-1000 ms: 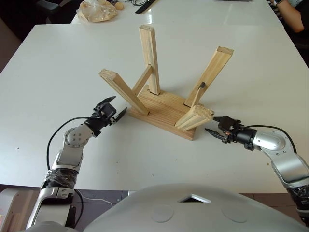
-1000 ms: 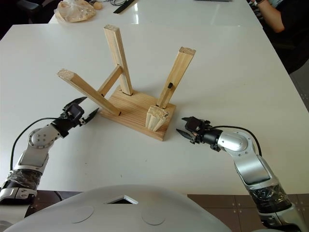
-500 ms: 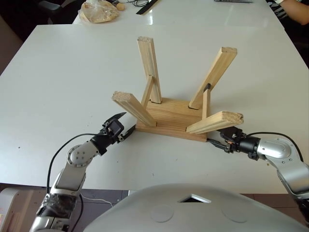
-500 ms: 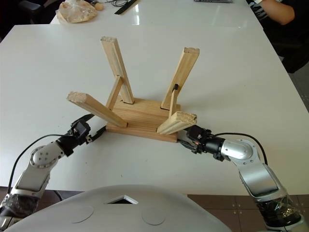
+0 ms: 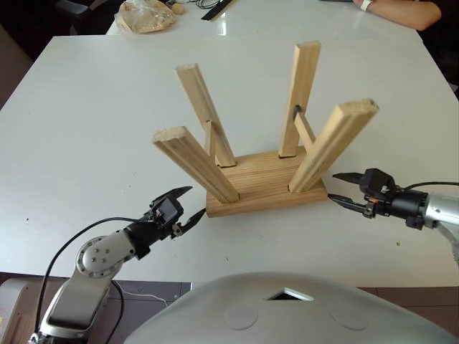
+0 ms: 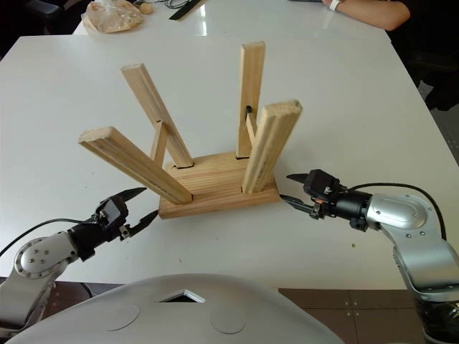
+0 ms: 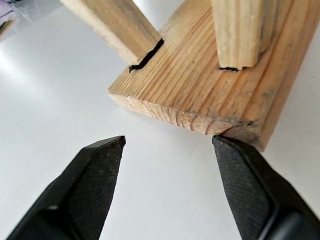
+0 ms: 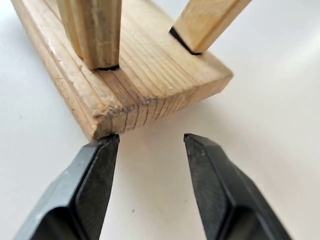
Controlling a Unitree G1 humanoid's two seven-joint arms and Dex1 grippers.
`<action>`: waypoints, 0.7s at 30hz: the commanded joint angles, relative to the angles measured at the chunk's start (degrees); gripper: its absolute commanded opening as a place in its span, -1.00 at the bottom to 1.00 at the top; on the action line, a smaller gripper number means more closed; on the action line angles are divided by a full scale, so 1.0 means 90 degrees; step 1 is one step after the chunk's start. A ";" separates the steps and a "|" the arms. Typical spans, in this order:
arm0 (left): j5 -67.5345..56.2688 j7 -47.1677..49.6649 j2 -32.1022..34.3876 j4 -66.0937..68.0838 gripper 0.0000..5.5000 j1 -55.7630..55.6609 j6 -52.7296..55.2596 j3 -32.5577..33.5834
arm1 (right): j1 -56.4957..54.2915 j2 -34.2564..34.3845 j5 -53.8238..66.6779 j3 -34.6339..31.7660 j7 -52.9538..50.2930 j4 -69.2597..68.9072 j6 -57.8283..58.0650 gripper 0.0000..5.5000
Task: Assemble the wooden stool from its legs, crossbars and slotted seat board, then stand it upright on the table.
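Office or lab workroom, broad white desk (image 5: 79,129), a second desk (image 5: 287,20) of the same white just behind its far edge, a crumpled clear bag (image 5: 145,16) and dark cables (image 5: 215,7) lying there, brown tiled floor (image 6: 337,295) below the near edge.

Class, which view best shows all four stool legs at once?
The left eye view: all four legs stand well apart on the seat board. The right eye view overlaps two of them; each wrist view catches two leg bases.
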 commanded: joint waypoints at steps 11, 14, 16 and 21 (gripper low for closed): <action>-0.2277 -0.1105 0.0986 -0.0997 0.18 -0.0918 0.1544 0.1716 | -0.0168 -0.0157 0.0895 -0.0252 0.0494 -0.0679 0.0090 -0.12; -0.2387 -0.1242 0.1016 -0.1016 0.18 -0.0899 0.1632 0.1880 | -0.0039 -0.0181 0.0920 -0.0269 0.0562 -0.0754 0.0044 -0.12; -0.2491 -0.1350 0.1051 -0.0929 0.18 -0.0971 0.1694 0.2023 | -0.0028 -0.0202 0.1004 -0.0289 0.0621 -0.0789 0.0056 -0.12; -0.2660 -0.1567 0.1082 -0.0686 0.18 -0.1222 0.1849 0.2218 | -0.0225 -0.0241 0.1331 -0.0332 0.0830 -0.0708 0.0085 -0.12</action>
